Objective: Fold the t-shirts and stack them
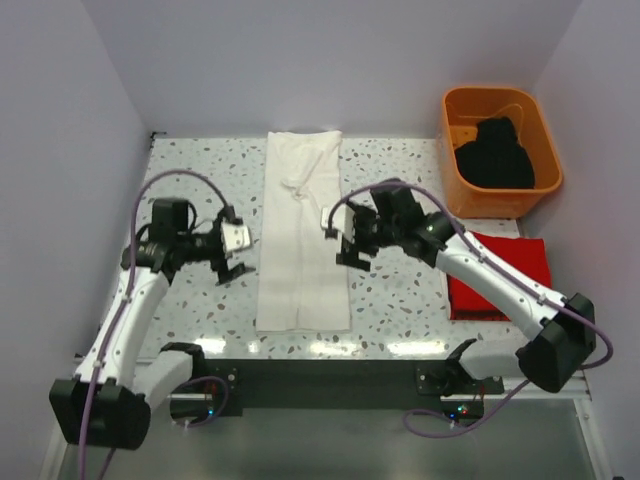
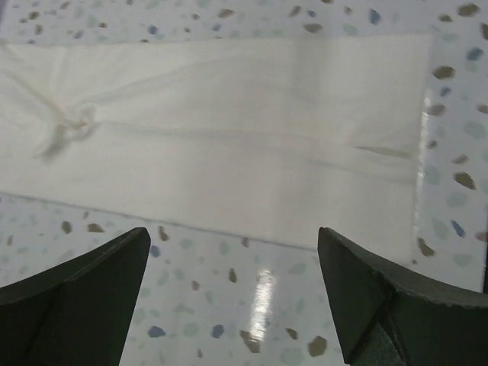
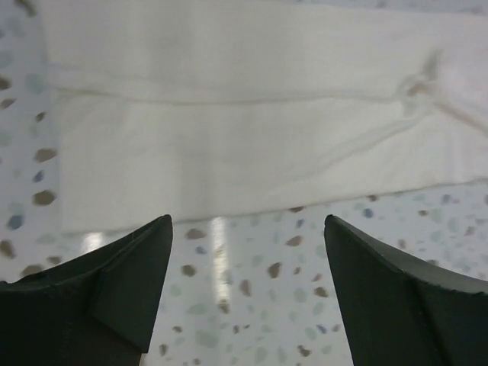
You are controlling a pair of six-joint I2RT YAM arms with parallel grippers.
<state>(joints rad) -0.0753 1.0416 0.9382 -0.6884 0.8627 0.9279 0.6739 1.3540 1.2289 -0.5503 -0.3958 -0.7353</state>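
The white t-shirt [image 1: 301, 230] lies as a long narrow folded strip down the middle of the table, also filling the left wrist view [image 2: 229, 130] and the right wrist view [image 3: 244, 114]. My left gripper [image 1: 236, 257] hovers open just left of the strip, nothing between its fingers [image 2: 84, 282]. My right gripper [image 1: 349, 247] is open at the strip's right edge, also empty, above bare table [image 3: 244, 290]. The red t-shirt [image 1: 500, 276] lies folded on the right. The black t-shirt [image 1: 494, 153] is bunched in the orange tub.
An orange plastic tub [image 1: 478, 200] stands at the back right corner. White walls close in the speckled table [image 1: 200, 190] on the left, back and right. The arms' bases sit on the dark rail [image 1: 320, 385] at the near edge.
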